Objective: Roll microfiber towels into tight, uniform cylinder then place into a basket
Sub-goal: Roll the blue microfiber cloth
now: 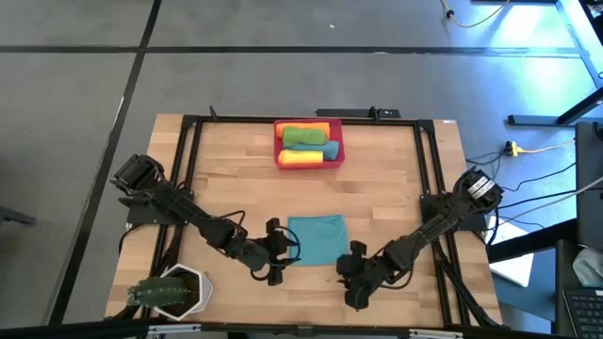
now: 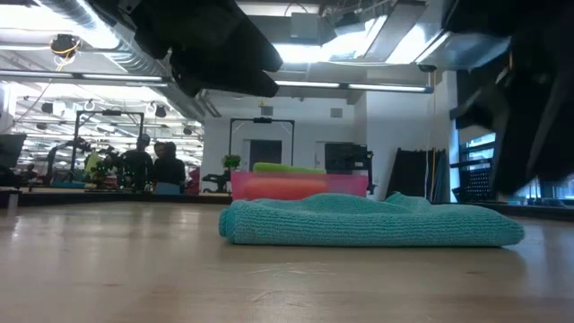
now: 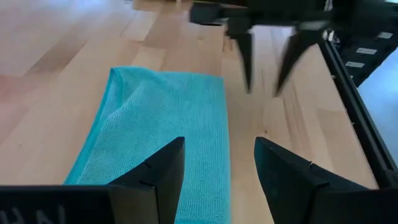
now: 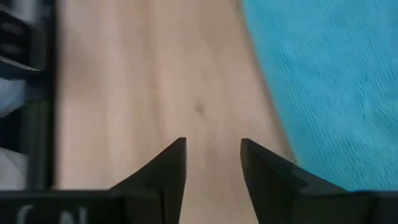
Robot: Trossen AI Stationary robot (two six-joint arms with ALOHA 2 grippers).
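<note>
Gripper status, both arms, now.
Left gripper: open, empty, at the near left edge of the flat teal-blue microfiber towel.
Right gripper: open, empty, over bare wooden table beside the towel's right edge.

A plain teal towel [image 1: 317,239] lies on pale wood-grain table [image 1: 396,188]; basket [image 1: 279,143] red-pink.

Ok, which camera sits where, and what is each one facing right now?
High: overhead, straight down on the table; both arms, basket, teal towel.
Low: table height, level across the towel to the basket; arms overhead.
Left wrist: past the open left end effector at the towel and right end effector.
Right wrist: open right end effector over bare wood beside the towel.
All share the towel.
</note>
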